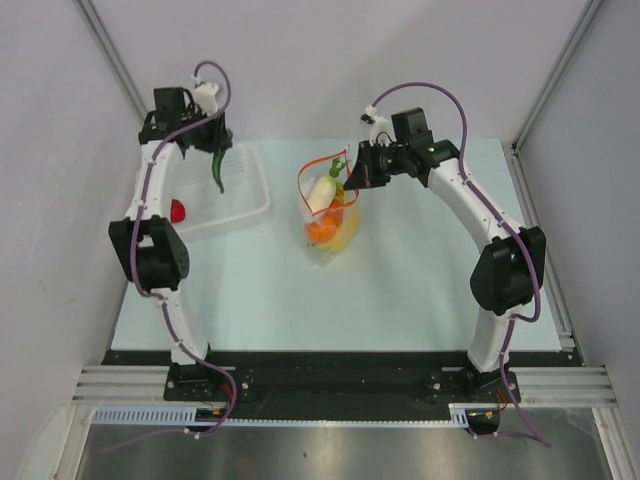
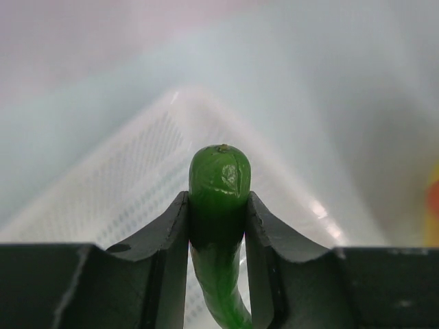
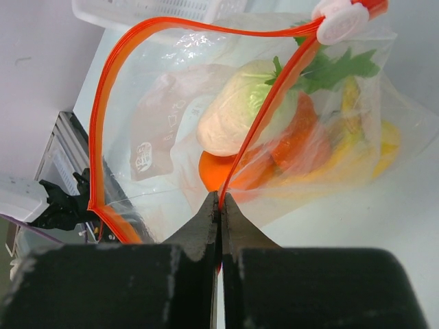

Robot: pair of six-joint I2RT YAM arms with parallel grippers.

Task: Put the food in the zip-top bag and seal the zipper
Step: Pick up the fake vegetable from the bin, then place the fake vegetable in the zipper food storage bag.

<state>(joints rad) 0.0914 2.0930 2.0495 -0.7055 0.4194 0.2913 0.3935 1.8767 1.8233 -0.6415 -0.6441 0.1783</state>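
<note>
A pale table (image 1: 400,290) fills the floor of a booth with plain white walls (image 1: 330,60); a black strip and metal rails run along its near edge, where the 2 arms are bolted.

There is 1 white tray (image 1: 255,195) at the far left of the table and 1 zip-top bag (image 1: 330,215) near the middle, well apart from the tray. The bag's mouth is held up, wide open, and its zipper (image 1: 305,180) loops around it as a red-orange strip.

The left gripper (image 1: 213,140) hangs over the tray with its jaws clamped on 1 green pepper (image 1: 217,170), which dangles downward. In the left wrist view the pepper's blunt end (image 2: 219,178) stands up between the 2 fingers, with the tray's ribbed wall (image 2: 137,185) blurred beyond.

The right gripper (image 1: 352,172) has its jaws pressed together on the zipper (image 3: 99,123) at the mouth's edge, as the right wrist view shows.

Inside the bag (image 3: 158,137) lie 1 white radish (image 3: 240,110) with green leaves, a carrot (image 3: 302,137), another orange piece and yellow banana (image 3: 384,144); I cannot count the orange pieces exactly through the plastic.

1 red fruit (image 1: 178,210) sits at the tray's near-left corner, partly behind the left arm; whether inside the rim I cannot tell.
</note>
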